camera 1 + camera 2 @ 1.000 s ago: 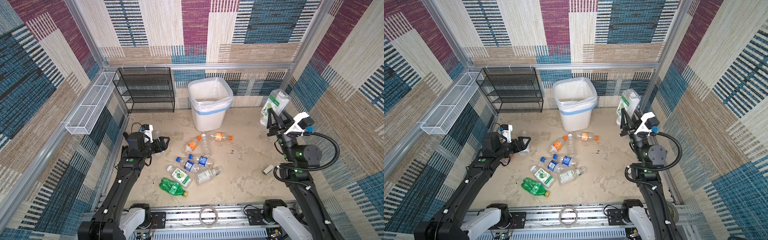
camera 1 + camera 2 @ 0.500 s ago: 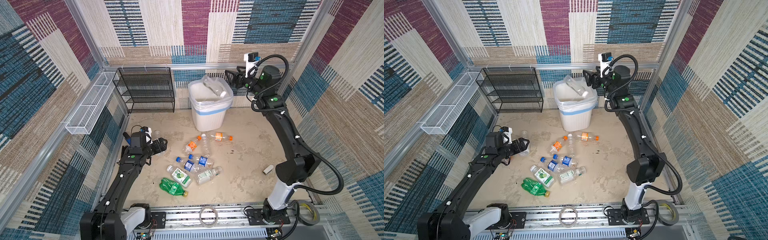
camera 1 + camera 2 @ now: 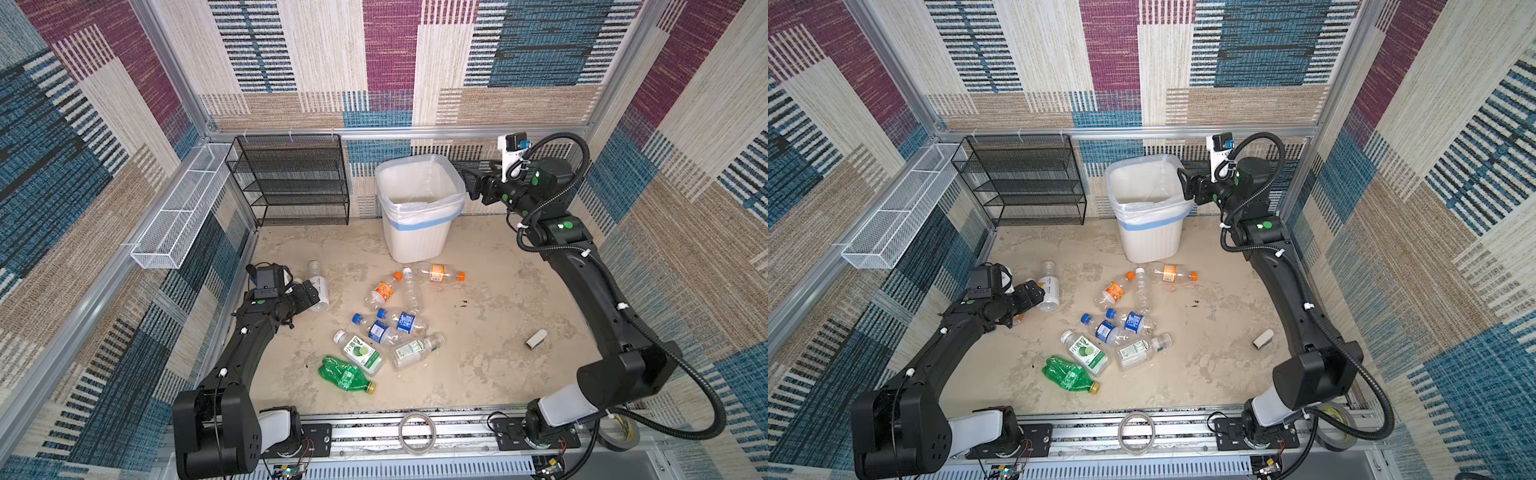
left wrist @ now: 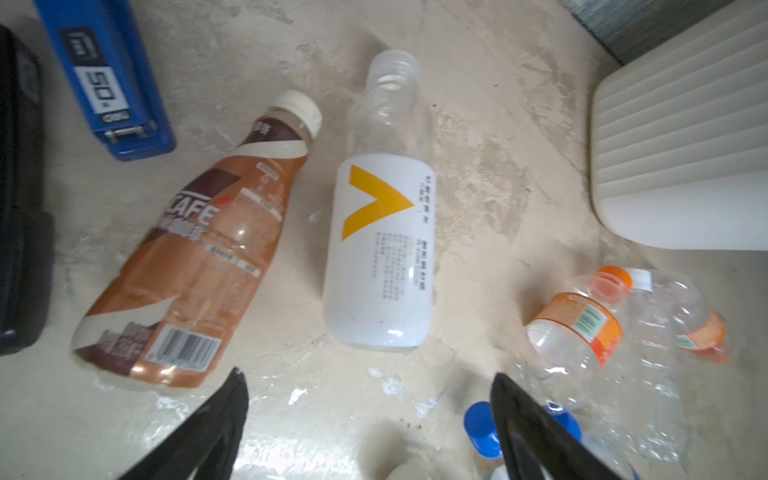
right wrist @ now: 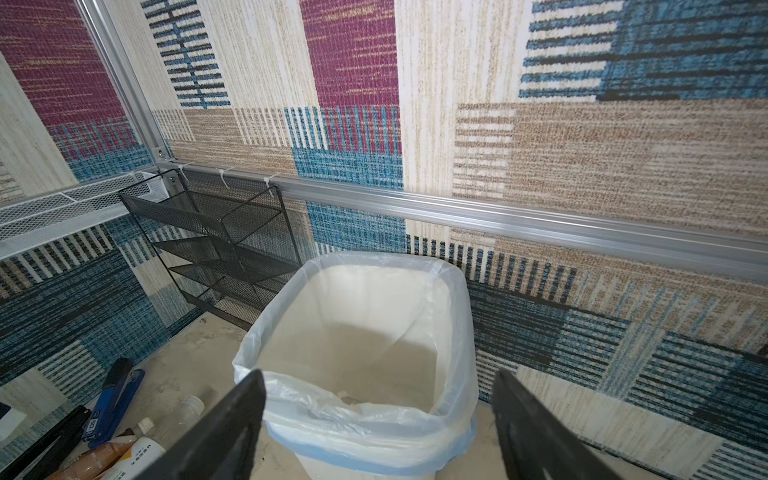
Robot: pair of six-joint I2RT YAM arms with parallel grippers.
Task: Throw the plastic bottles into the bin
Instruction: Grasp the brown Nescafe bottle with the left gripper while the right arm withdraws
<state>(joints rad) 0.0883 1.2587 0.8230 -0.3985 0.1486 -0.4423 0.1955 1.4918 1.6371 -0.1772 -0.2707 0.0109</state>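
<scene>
Our right gripper (image 5: pixel 378 376) gapes empty, three o'clock of the white ribbed plastic bin (image 3: pixel 419 237); left gripper (image 4: pixel 368 374) gapes empty beside clear plastic bottles (image 4: pixel 380 249).

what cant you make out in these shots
- Bin contents: in both top views, its near wall hides the bottom.
- Brown coffee bottle: top views, left arm mostly covers it.
- Blue stapler: left wrist view, cut off by the top edge.
- White bottle small print: blurred.

Left gripper (image 4: pixel 368 384): jaws spread, nothing between them. 2 bottles lie side by side, not touching: brown coffee bottle (image 4: pixel 195 257), white cap on; white-label bottle (image 4: pixel 380 249), uncapped. blue tool (image 4: pixel 108 79) near the brown bottle's cap. bin (image 4: pixel 681 158) wall near orange-label bottles (image 4: pixel 577 328).
</scene>
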